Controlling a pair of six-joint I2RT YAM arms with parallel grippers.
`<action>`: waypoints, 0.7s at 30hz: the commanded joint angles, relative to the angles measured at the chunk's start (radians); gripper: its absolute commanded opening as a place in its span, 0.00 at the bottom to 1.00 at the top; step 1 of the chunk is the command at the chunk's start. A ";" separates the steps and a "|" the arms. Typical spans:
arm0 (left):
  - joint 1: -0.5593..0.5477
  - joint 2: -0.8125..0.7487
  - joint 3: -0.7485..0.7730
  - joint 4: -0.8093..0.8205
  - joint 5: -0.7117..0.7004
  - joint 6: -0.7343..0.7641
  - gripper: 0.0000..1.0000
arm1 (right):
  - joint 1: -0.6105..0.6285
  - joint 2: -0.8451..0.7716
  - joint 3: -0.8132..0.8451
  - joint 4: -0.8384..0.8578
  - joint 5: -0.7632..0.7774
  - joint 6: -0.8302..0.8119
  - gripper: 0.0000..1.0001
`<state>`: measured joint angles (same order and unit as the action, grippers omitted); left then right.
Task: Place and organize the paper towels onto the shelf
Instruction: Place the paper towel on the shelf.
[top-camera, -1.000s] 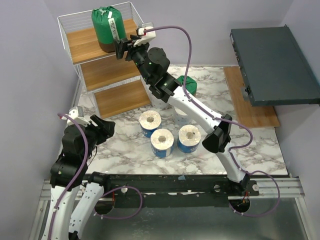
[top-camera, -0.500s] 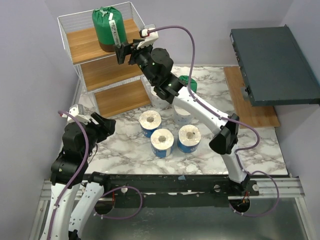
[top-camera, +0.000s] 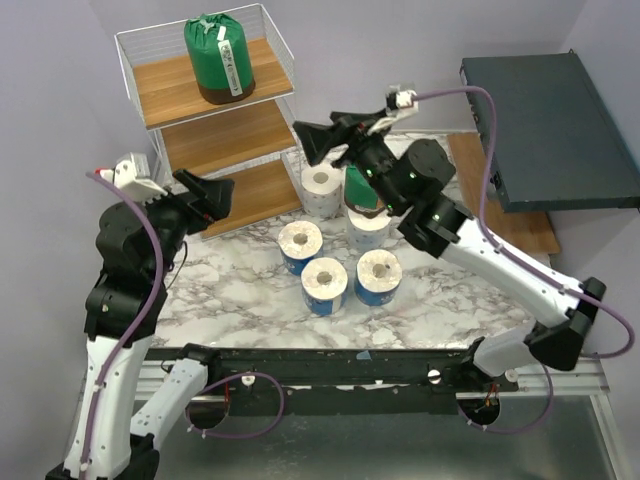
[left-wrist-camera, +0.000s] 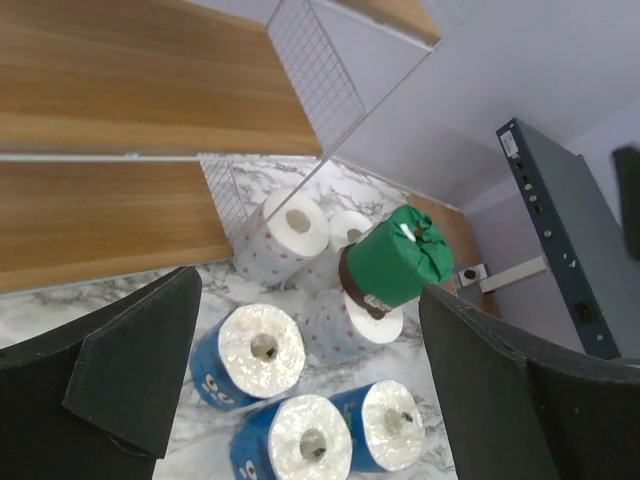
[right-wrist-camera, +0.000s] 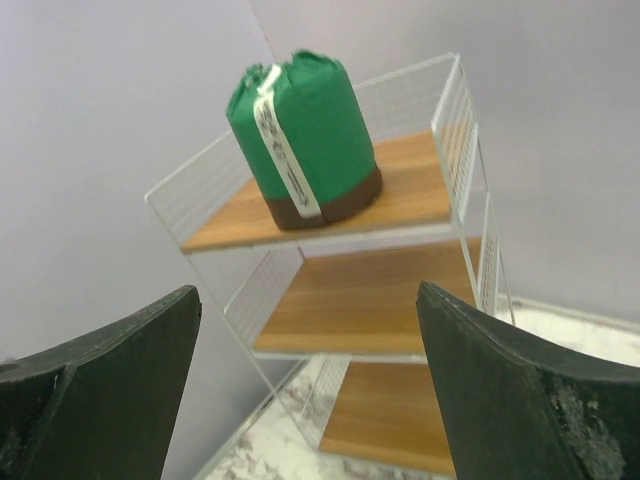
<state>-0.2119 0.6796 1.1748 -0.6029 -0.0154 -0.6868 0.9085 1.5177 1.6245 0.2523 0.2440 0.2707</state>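
**Both claws wide open, nothing held**

My right claw (right-wrist-camera: 308, 292) and left claw (left-wrist-camera: 310, 285) gape with nothing in them. One green roll (top-camera: 217, 57) stands on the shelf (top-camera: 205, 130), on its top board, axis vertical and twisted end up. Wire rails fence that tier, with open board to its left. The other green roll (left-wrist-camera: 393, 262) perches on white rolls (left-wrist-camera: 285, 235) near the shelf's foot, and three blue rolls (top-camera: 325, 283) stand core-up just in front.

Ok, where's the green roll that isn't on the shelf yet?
The green roll lies on top of a white roll mid-table in the overhead view, right of the shelf's bottom board, partly hidden behind the right arm.
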 joint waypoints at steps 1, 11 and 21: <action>-0.011 0.130 0.140 0.116 0.046 0.041 0.93 | -0.003 -0.143 -0.269 0.009 0.038 0.097 0.93; -0.177 0.410 0.496 0.108 -0.208 0.247 0.96 | -0.002 -0.425 -0.607 -0.130 0.033 0.166 1.00; -0.185 0.584 0.691 0.075 -0.381 0.339 0.99 | -0.003 -0.627 -0.846 -0.191 -0.063 0.207 1.00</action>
<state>-0.3923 1.2350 1.8267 -0.5137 -0.2806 -0.4141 0.9077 0.9451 0.8555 0.1135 0.2321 0.4465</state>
